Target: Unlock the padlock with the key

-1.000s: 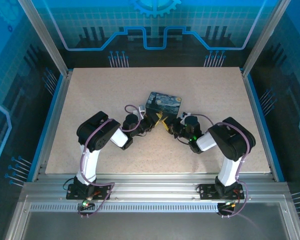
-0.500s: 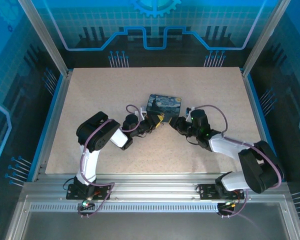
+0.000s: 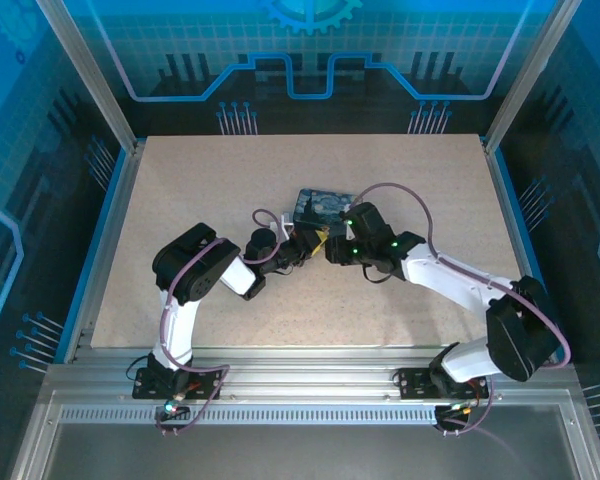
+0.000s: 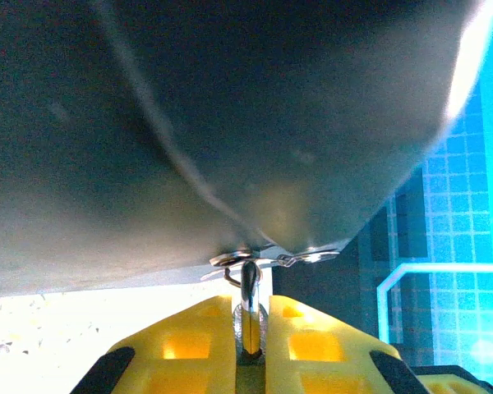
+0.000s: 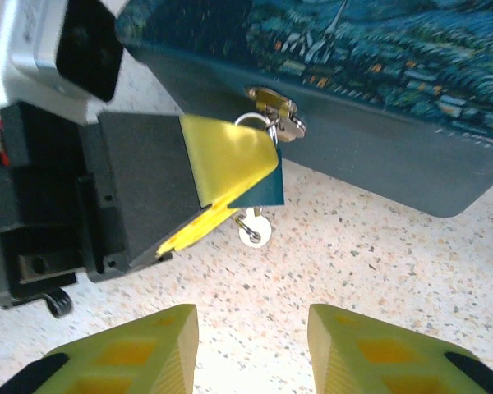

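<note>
The right arm is now stretched inward from its earlier folded pose. The padlock is pinched by the left gripper at the front edge of the box, key inserted below; the right gripper is spread nearby, bare table beneath.

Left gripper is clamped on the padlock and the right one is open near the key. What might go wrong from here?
1. The key shows just a small head under the padlock, beside the left gripper's yellow finger. The open right gripper may bump that finger or miss the key.
2. The padlock hangs from the hasp of the box, so turning the key might twist it in the grip or drag the box.
</note>
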